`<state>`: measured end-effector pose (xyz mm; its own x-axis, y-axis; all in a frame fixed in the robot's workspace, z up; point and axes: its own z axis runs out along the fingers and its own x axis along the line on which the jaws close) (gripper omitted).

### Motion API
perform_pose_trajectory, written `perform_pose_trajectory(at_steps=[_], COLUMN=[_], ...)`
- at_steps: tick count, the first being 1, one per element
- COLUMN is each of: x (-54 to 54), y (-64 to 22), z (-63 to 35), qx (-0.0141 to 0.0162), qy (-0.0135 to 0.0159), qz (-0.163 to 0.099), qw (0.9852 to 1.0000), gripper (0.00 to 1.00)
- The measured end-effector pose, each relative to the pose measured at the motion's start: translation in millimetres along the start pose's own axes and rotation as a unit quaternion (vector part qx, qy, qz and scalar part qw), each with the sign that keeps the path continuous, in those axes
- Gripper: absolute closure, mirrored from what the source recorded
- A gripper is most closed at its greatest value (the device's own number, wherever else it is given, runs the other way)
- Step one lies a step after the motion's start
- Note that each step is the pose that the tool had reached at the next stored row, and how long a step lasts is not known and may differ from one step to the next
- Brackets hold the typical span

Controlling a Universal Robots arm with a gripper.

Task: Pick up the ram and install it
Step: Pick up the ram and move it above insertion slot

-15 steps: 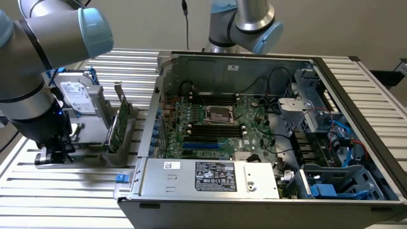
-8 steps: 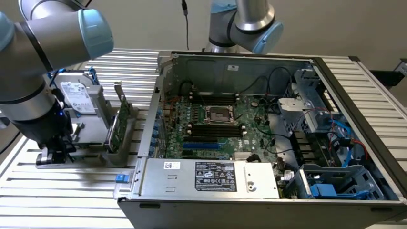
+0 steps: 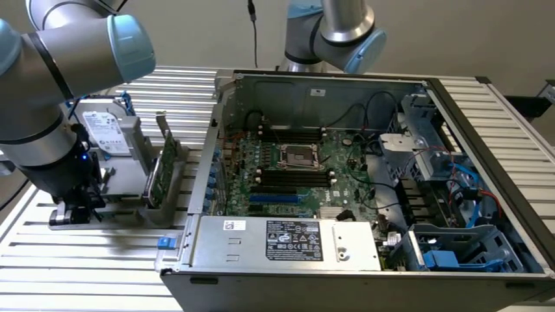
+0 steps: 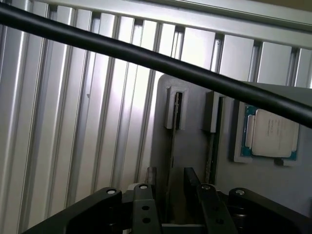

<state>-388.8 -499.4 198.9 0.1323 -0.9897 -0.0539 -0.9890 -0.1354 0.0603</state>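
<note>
The ram (image 4: 173,141) stands on edge in a slotted grey holder (image 4: 195,161), and I see it as a thin dark strip running from a slot block toward the wrist. My gripper (image 4: 168,181) is open just above it, one dark finger (image 4: 147,176) on each side of the strip, neither touching it. In the exterior view the gripper (image 3: 74,209) hangs low over the holder (image 3: 117,195) at that view's left, beside the open computer case (image 3: 221,130). The motherboard (image 3: 299,172) lies inside the case with its black memory slots (image 3: 295,177) bare.
On the holder stand a silver hard drive (image 3: 108,133) and a tall green card (image 3: 165,170). A second thin strip (image 4: 213,141) and a processor chip (image 4: 270,134) sit beside the ram. A black cable (image 4: 146,58) crosses the wrist view. A second arm (image 3: 334,32) stands behind the case.
</note>
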Motion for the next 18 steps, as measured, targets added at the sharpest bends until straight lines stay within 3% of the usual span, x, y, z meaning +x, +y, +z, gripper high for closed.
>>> perform_pose_trajectory(at_steps=[12,13,14,15,18], x=[0.1,0.2,0.2,0.2,0.2], y=[0.0,0.0,0.0,0.0,-0.1], z=[1.6,1.7,1.8,1.8,2.1], qx=[0.0002,0.0002,0.0002,0.0002,0.0002], qy=[-0.0014,-0.0014,-0.0014,-0.0013,-0.0014], qz=[0.000,0.000,0.000,0.000,0.000], qw=[1.0000,1.0000,1.0000,1.0000,1.0000], gripper=[0.65,0.72,0.72,0.84,0.86])
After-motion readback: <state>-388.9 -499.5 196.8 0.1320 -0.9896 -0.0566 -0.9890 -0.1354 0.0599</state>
